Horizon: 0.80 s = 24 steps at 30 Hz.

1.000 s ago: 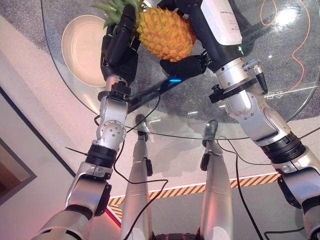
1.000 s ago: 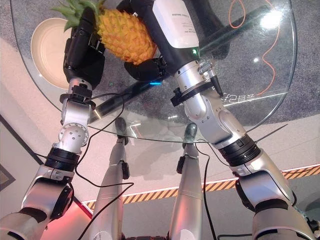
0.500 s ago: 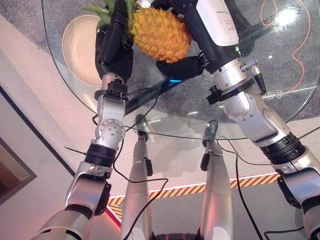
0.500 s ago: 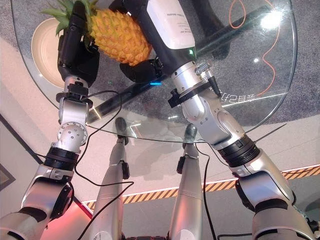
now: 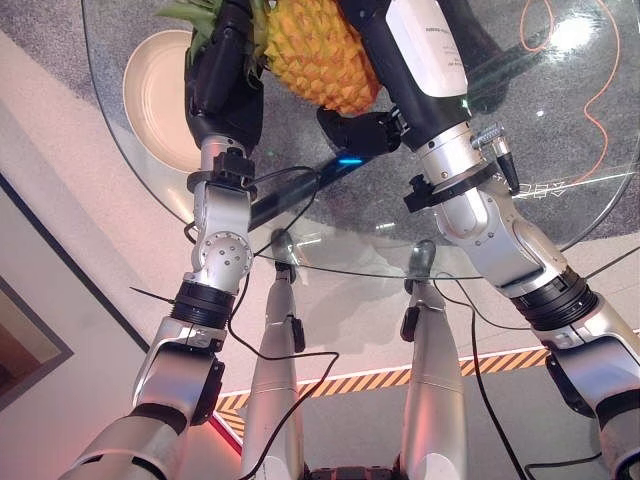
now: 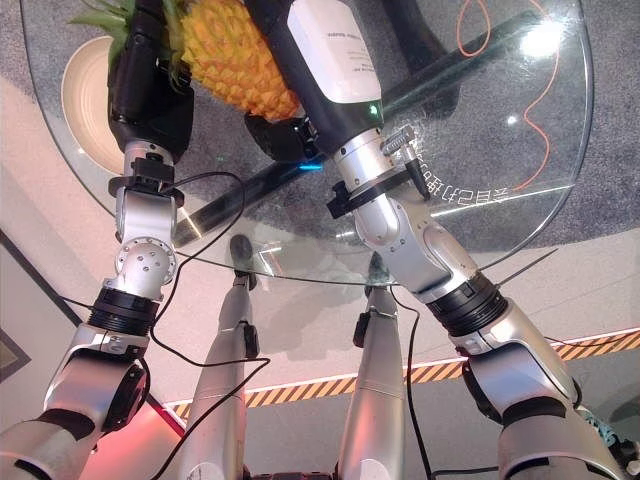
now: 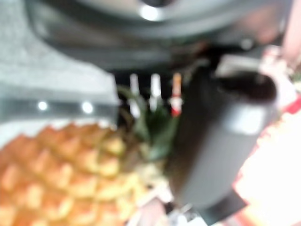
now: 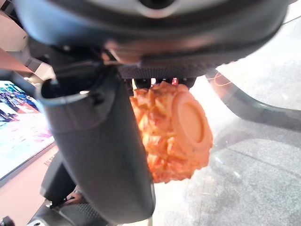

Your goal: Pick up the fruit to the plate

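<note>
Since a second ago, both hands have carried the pineapple [image 5: 318,55] farther out over the round glass table [image 5: 560,150] and a little toward the left hand's side, so its leafy crown [image 6: 100,15] now reaches the views' upper edge. It is clear of the table, held by the left hand. The left hand [image 5: 225,80] presses its fingers against the crown end; the right hand [image 5: 405,50] has opened around the fruit's body, thumb [image 5: 358,128] curled under it. A cream plate [image 5: 150,95] lies on the glass just beyond the left hand, nothing on it. An orange cable [image 5: 590,95] shows through the glass beyond the right arm.
</note>
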Available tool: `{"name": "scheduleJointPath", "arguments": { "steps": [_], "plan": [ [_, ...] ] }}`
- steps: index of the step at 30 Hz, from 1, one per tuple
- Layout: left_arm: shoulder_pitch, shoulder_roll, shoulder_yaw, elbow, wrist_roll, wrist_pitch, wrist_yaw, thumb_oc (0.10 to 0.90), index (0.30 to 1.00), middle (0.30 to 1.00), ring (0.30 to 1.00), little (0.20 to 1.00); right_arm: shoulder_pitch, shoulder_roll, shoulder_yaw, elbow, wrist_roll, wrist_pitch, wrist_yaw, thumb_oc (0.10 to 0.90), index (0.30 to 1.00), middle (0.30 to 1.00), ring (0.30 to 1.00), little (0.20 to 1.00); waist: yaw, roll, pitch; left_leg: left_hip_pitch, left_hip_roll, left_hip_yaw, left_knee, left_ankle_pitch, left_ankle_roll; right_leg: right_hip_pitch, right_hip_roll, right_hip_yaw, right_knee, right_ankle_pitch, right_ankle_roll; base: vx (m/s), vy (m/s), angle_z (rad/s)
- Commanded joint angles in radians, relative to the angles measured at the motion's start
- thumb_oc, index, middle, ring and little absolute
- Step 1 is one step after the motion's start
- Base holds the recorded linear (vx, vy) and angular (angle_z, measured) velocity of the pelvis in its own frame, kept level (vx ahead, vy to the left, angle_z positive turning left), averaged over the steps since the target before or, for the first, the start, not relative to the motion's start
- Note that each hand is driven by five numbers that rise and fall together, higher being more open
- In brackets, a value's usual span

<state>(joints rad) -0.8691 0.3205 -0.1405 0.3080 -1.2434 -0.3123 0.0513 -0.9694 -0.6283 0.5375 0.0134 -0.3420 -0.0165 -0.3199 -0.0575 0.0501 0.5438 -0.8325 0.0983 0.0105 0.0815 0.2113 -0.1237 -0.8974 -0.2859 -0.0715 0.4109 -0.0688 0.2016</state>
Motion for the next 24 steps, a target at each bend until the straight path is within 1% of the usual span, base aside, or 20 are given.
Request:
{"name": "scheduleJointPath", "arguments": {
  "steps": [1,2,5,7,8,9,10,11,12,15,16,17,19,20,24],
  "plan": [
    [-0.149,-0.040,-0.067,-0.082,0.080,-0.036,-0.084,0.100,0.300,0.300,0.300,0.200,-0.146,0.058,-0.080,-0.097,0.003,-0.052,-0.103,0.800,0.900,0.900,0.900,0.900,0.024,-0.040,-0.024,0.031,0.008,0.000,0.048,-0.100,-0.016,0.088,0.039,-0.039,-0.234,0.186,0.001,0.00,0.000,0.00],
    [-0.152,-0.040,-0.064,-0.081,0.083,-0.039,-0.081,0.100,0.300,0.300,0.300,0.200,-0.149,0.058,-0.083,-0.094,0.004,-0.051,-0.106,0.800,0.900,0.900,0.900,0.900,0.023,-0.040,-0.024,0.021,0.006,-0.001,0.047,-0.090,-0.014,0.079,0.039,-0.038,-0.237,0.196,-0.001,0.00,0.000,0.00],
    [-0.147,-0.042,-0.055,-0.079,0.101,-0.069,-0.061,0.100,0.300,0.300,0.300,0.200,-0.144,0.061,-0.087,-0.094,0.010,-0.049,-0.112,0.800,0.900,0.900,0.900,0.900,0.023,-0.039,-0.024,0.024,0.006,0.000,0.050,-0.093,-0.015,0.081,0.041,-0.036,-0.234,0.193,-0.002,0.00,0.000,0.00],
    [-0.145,-0.042,-0.049,-0.075,0.119,-0.100,-0.035,0.100,0.300,0.300,0.300,0.200,-0.140,0.063,-0.092,-0.096,0.009,-0.050,-0.113,0.800,0.900,0.900,0.900,0.900,0.022,-0.040,-0.024,0.025,0.006,0.000,0.049,-0.094,-0.014,0.081,0.041,-0.036,-0.235,0.193,-0.003,0.00,0.000,0.00],
    [-0.141,-0.043,-0.047,-0.075,0.137,-0.128,-0.008,0.100,0.300,0.300,0.300,0.200,-0.134,0.067,-0.093,-0.095,0.005,-0.051,-0.115,0.800,0.900,0.900,0.900,0.900,0.023,-0.039,-0.024,0.029,0.007,-0.002,0.052,-0.102,-0.015,0.085,0.042,-0.035,-0.232,0.185,-0.002,0.00,0.000,0.00],
    [-0.145,-0.044,-0.043,-0.077,0.147,-0.141,0.008,0.100,0.300,0.300,0.300,0.200,-0.136,0.067,-0.096,-0.094,0.002,-0.052,-0.117,0.800,0.900,0.900,0.900,0.900,0.023,-0.039,-0.024,0.019,0.005,-0.002,0.051,-0.092,-0.013,0.076,0.041,-0.035,-0.235,0.194,-0.003,0.00,0.000,0.00],
    [-0.141,-0.047,-0.040,-0.077,0.150,-0.145,0.014,0.100,0.300,0.300,0.300,0.200,-0.133,0.069,-0.096,-0.093,0.002,-0.052,-0.117,0.800,0.900,0.900,0.900,0.900,0.024,-0.039,-0.024,0.027,0.007,-0.002,0.052,-0.102,-0.015,0.085,0.042,-0.035,-0.233,0.183,-0.003,0.00,0.000,0.00],
    [-0.143,-0.047,-0.040,-0.078,0.151,-0.145,0.015,0.100,0.300,0.300,0.300,0.200,-0.135,0.068,-0.097,-0.094,0.001,-0.052,-0.117,0.800,0.900,0.900,0.900,0.900,0.024,-0.039,-0.024,0.020,0.005,-0.003,0.051,-0.094,-0.014,0.078,0.042,-0.035,-0.235,0.191,-0.004,0.00,0.000,0.00],
    [-0.143,-0.052,-0.028,-0.076,0.169,-0.170,0.036,0.100,0.300,0.300,0.300,0.200,-0.135,0.074,-0.101,-0.088,-0.005,-0.055,-0.118,0.800,0.900,0.900,0.900,0.900,0.026,-0.040,-0.024,0.017,0.005,-0.004,0.051,-0.091,-0.014,0.077,0.041,-0.035,-0.235,0.193,-0.003,0.00,0.000,0.00],
    [-0.138,-0.054,-0.020,-0.084,0.188,-0.191,0.065,0.100,0.300,0.300,0.300,0.200,-0.134,0.076,-0.107,-0.088,-0.005,-0.054,-0.118,0.800,0.900,0.900,0.900,0.900,0.028,-0.041,-0.024,0.019,0.006,-0.006,0.049,-0.091,-0.015,0.080,0.041,-0.037,-0.237,0.192,-0.004,0.00,0.000,0.00],
    [-0.133,-0.057,-0.018,-0.085,0.191,-0.199,0.074,0.100,0.300,0.300,0.300,0.200,-0.131,0.077,-0.106,-0.088,-0.005,-0.053,-0.119,0.800,0.900,0.900,0.900,0.900,0.029,-0.041,-0.024,0.029,0.007,-0.006,0.049,-0.100,-0.016,0.089,0.042,-0.038,-0.234,0.182,-0.003,0.00,0.000,0.00],
    [-0.135,-0.059,-0.012,-0.088,0.197,-0.208,0.085,0.100,0.300,0.300,0.300,0.200,-0.133,0.078,-0.110,-0.088,-0.006,-0.054,-0.118,0.800,0.900,0.900,0.900,0.900,0.029,-0.042,-0.024,0.019,0.006,-0.007,0.048,-0.090,-0.015,0.080,0.041,-0.038,-0.237,0.192,-0.005,0.00,0.000,0.00],
    [-0.132,-0.062,-0.006,-0.093,0.201,-0.218,0.101,0.100,0.300,0.300,0.300,0.200,-0.131,0.081,-0.110,-0.086,-0.007,-0.053,-0.121,0.800,0.900,0.900,0.900,0.900,0.032,-0.042,-0.024,0.031,0.007,-0.007,0.046,-0.099,-0.015,0.090,0.043,-0.040,-0.234,0.181,-0.004,0.00,0.000,0.00],
    [-0.134,-0.061,-0.004,-0.094,0.203,-0.227,0.107,0.100,0.300,0.300,0.300,0.200,-0.133,0.081,-0.112,-0.084,-0.007,-0.055,-0.122,0.800,0.900,0.900,0.900,0.900,0.031,-0.043,-0.024,0.022,0.005,-0.008,0.045,-0.089,-0.014,0.083,0.042,-0.041,-0.237,0.191,-0.006,0.00,0.000,0.00],
    [-0.137,-0.071,0.007,-0.106,0.218,-0.247,0.138,0.100,0.300,0.300,0.300,0.200,-0.136,0.083,-0.116,-0.084,-0.008,-0.052,-0.121,0.800,0.900,0.900,0.900,0.900,0.032,-0.043,-0.024,0.018,0.005,-0.010,0.048,-0.088,-0.015,0.080,0.042,-0.040,-0.235,0.189,-0.007,0.00,0.000,0.00]
  ]
}}
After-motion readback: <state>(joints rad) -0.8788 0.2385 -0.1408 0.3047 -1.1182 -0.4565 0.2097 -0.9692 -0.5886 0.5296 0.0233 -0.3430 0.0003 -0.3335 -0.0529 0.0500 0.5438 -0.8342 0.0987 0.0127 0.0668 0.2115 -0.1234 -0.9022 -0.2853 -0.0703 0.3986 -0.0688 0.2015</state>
